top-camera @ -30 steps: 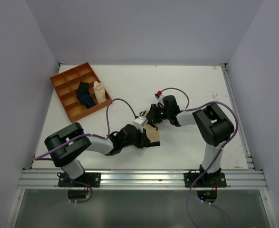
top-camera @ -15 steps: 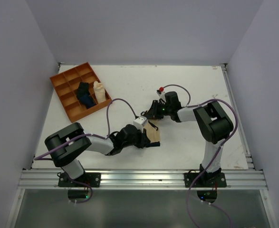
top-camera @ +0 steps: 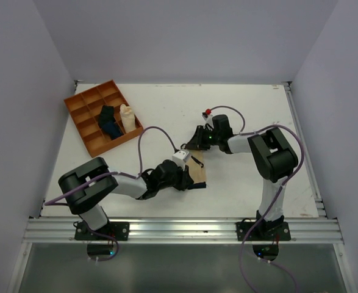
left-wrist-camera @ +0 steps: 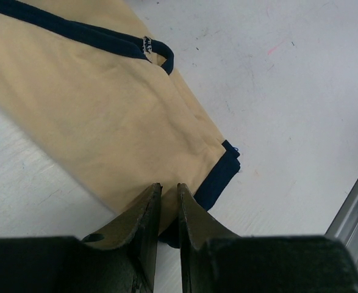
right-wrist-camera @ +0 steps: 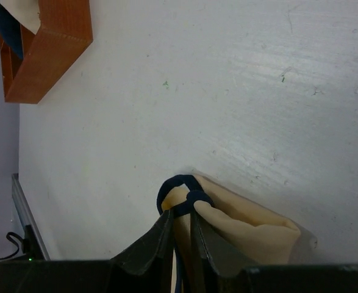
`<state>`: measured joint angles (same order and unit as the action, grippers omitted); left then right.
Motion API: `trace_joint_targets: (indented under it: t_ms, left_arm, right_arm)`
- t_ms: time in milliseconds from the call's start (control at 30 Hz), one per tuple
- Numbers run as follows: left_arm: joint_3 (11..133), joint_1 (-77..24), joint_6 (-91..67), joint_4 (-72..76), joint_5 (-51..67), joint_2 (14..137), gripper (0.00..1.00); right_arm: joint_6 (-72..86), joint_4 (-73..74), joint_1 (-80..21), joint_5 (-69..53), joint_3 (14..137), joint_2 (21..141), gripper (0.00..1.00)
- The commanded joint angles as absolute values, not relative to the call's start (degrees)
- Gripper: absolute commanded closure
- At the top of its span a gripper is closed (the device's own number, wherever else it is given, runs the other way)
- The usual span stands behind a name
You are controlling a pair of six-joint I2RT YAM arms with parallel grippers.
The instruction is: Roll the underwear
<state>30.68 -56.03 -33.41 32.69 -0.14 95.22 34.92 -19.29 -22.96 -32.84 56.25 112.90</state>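
This is looking like a robotics lab: bare pale walls [top-camera: 185, 36] are boxing in a white table [top-camera: 166, 104], a metal rail [top-camera: 185, 231] is running along the table's near edge, purple cables [top-camera: 154, 127] are trailing over it.

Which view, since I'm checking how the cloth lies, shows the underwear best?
Left wrist: the underwear lies large and close, tan cloth and dark trim clear. Right wrist shows only a pinched corner; the top view, a small distant patch.

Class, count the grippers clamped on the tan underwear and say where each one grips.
2. The left gripper pinches the underwear at a corner beside its dark trim; the right gripper pinches a loop of the dark band at another edge. None hidden.
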Motion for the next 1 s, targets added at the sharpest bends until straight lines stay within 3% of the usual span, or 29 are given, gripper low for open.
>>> trace_joint_targets:
  t_ms: [0,267,400,567,767,967]
  left_arm:
    - [31.2,-56.6,-31.99,28.13,-1.85,97.38,0.79]
    - [32.16,-56.6,-32.78,26.28,-2.81,95.72,0.77]
    - [34.62,-56.6,-34.54,20.32,-6.49,93.43,0.63]
    - [35.77,-56.6,-35.59,14.42,-10.1,84.92,0.49]
    - [35.6,-55.55,-34.8,8.97,-11.78,76.47,0.48]
    - [31.65,-48.8,-36.91,10.37,-0.72,73.91,0.47]
  right_arm:
    - [34.19,-19.34,-22.06,-34.19,57.74,114.69,0.78]
    - [32.87,-16.44,-21.45,-32.79,58.36,113.12,0.78]
    - [30.41,-7.67,-21.27,-29.89,60.82,107.33,0.75]
    - [29.44,1.3,-21.36,-23.04,59.69,96.01,0.57]
    - [32.08,7.46,-23.11,-15.39,47.67,84.21,0.47]
    - [38.75,10.37,-29.35,-5.99,38.61,74.01,0.39]
